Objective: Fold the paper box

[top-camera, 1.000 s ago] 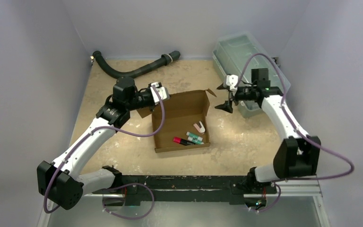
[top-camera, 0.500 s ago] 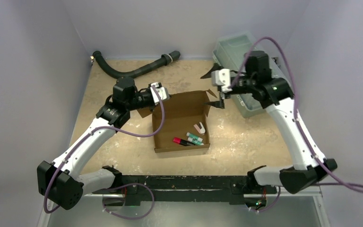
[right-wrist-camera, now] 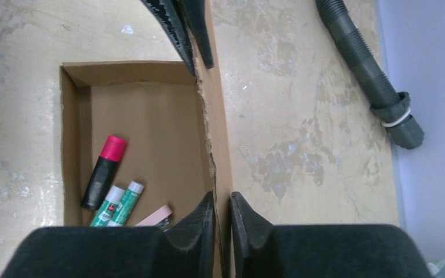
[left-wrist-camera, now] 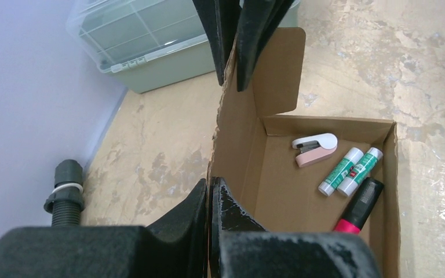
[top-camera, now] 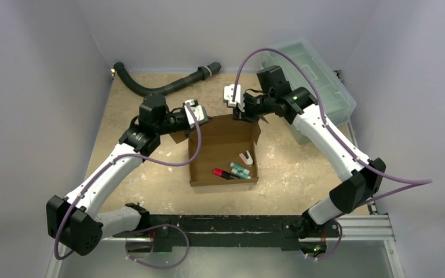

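The paper box (top-camera: 220, 142) is plain brown cardboard and stands open-topped mid-table, its far wall upright. My left gripper (top-camera: 200, 120) is shut on the left end of that wall; in the left wrist view its jaws (left-wrist-camera: 210, 200) pinch the wall's edge (left-wrist-camera: 237, 150). My right gripper (top-camera: 245, 116) is at the wall's right end, and the right wrist view shows its jaws (right-wrist-camera: 223, 211) closed on the cardboard strip (right-wrist-camera: 217, 145). Each wrist view shows the other gripper's fingers (left-wrist-camera: 237, 40) (right-wrist-camera: 188, 29) at the wall's far end.
In the box lie a pink-and-black marker (top-camera: 221, 172), two green glue sticks (top-camera: 239, 169) and a pink-white stapler (top-camera: 245, 156). A clear greenish lidded bin (top-camera: 318, 75) stands at the back right. A black hose (top-camera: 162, 87) lies along the back left.
My right arm swung left from beside the bin to the box's far wall, and its wide-open jaws closed on the wall. The left arm and the box stayed put.
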